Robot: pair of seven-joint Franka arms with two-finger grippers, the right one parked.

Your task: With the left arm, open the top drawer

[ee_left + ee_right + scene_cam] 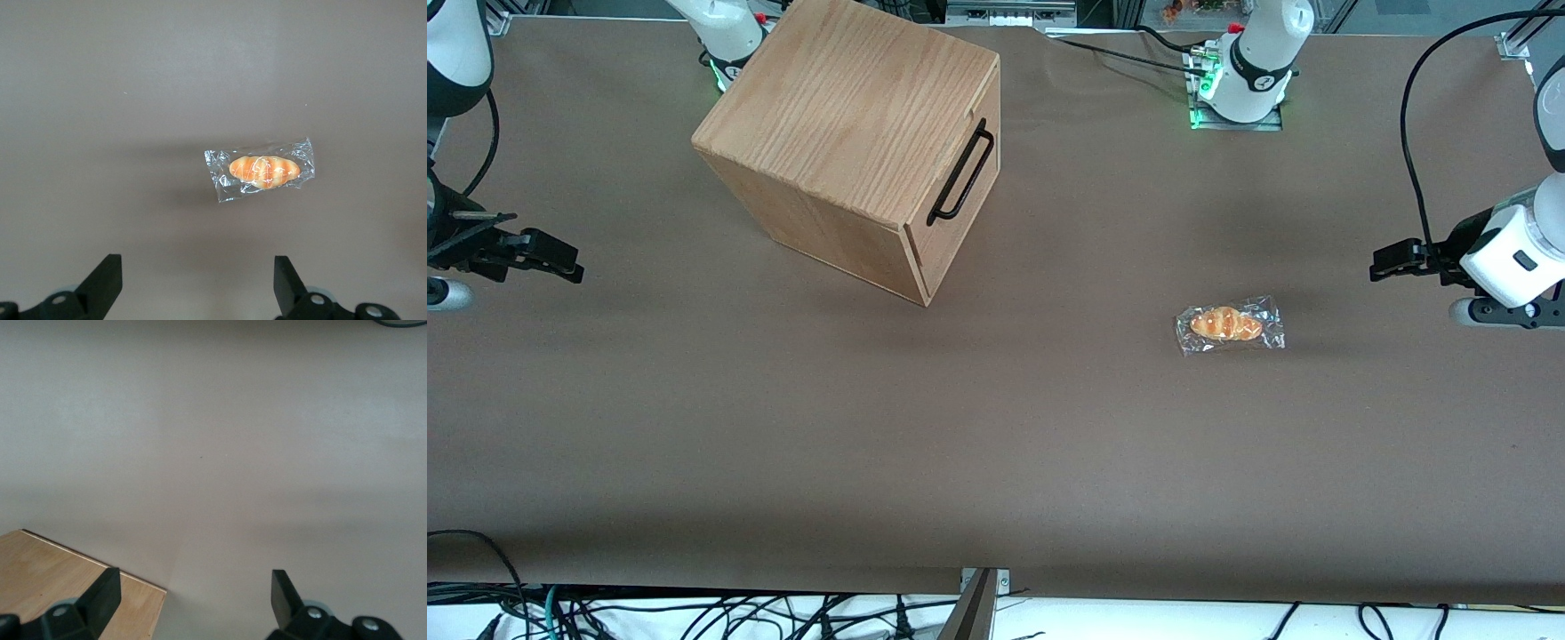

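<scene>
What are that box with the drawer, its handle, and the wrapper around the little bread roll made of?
The cabinet looks like light oak, matte, with clear grain lines. The top drawer matches it; its handle seems to be black metal bar, thin and bent at the ends. The wrapper looks like clear glossy plastic, crinkled with glints. The left arm's gripper hangs above the table, fingers open, near the roll.

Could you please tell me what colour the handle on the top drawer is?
Black; the handle shows best in the front view. The left pincer hangs open above the table.
</scene>
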